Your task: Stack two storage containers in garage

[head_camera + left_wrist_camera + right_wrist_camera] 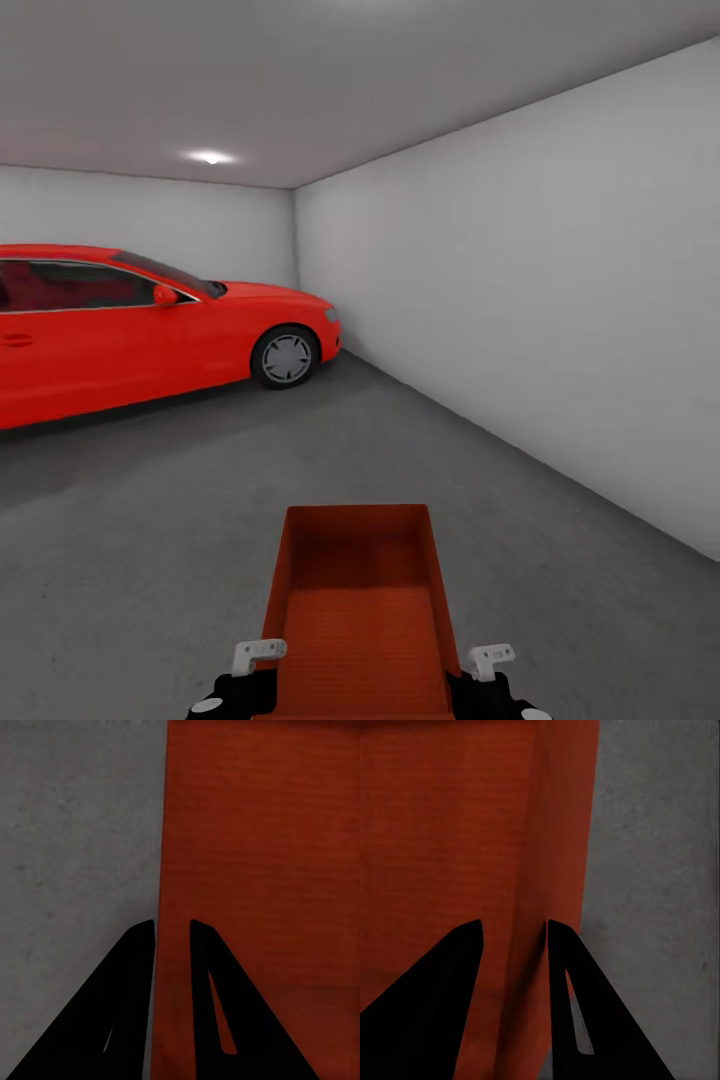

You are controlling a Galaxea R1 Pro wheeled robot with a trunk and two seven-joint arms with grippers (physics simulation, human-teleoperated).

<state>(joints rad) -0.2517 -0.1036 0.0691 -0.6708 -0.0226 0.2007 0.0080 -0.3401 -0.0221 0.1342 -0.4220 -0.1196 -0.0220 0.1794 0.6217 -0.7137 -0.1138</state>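
Observation:
I am in the garage, carrying one orange-red storage container low in front of me above the dark grey floor. It is lidless and nothing lies inside. My left gripper holds its left long wall and my right gripper holds its right long wall. In the left wrist view the left gripper straddles the wall of the container, one finger inside and one outside over the floor. The right gripper pinches the opposite wall of the container the same way.
A red coupe car stands at the left, nose toward the far corner. A plain white wall runs along the right and another across the back. Open grey floor lies between the car and the right wall.

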